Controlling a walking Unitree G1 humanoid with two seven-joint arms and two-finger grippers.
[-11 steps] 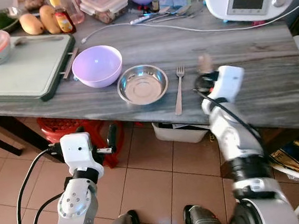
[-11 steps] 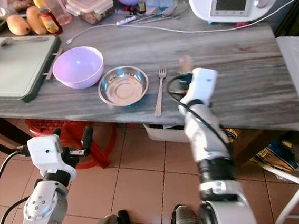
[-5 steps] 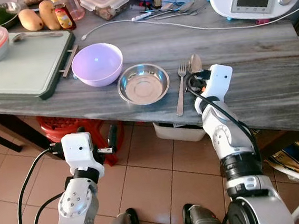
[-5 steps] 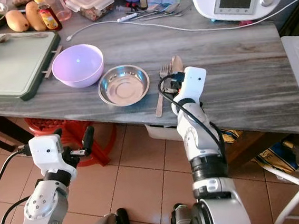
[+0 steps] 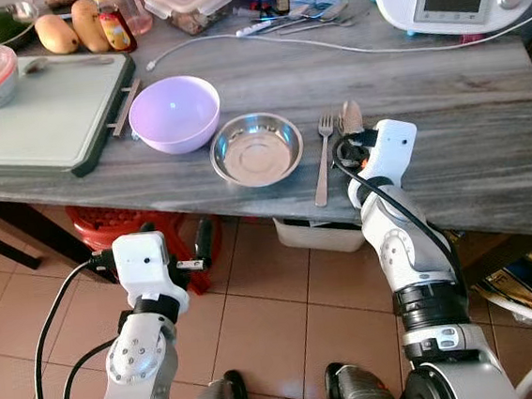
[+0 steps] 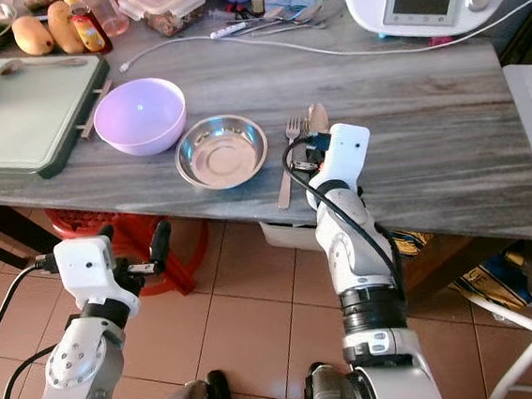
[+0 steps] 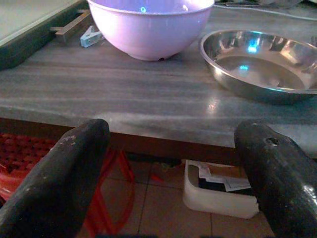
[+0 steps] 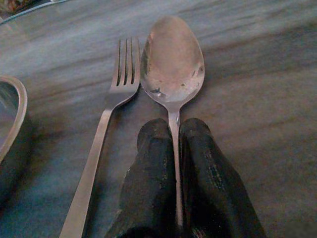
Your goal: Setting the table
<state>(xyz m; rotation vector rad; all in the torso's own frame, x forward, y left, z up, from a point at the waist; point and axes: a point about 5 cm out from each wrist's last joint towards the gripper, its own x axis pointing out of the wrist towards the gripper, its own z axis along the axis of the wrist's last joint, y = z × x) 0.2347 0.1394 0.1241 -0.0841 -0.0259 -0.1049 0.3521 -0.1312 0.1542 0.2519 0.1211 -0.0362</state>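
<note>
- Spoon (image 8: 172,64): dull silver, oval bowl facing up, lying on the grey table (image 5: 468,142) just beside the fork (image 8: 116,94), right of the steel dish (image 5: 255,149).
- Right claw (image 8: 174,144): clenched on the spoon's handle.
- Left claw (image 7: 168,163): fingers spread, in front of the table edge.
- A second earlier the spoon was a raised blur; it had since come down beside the fork.

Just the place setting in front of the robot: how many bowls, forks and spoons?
Bowls: 2, a purple bowl and a steel bowl
Forks: 1, fork
Spoons: 1, spoon, pinched in the right claw
Total: 4
</note>
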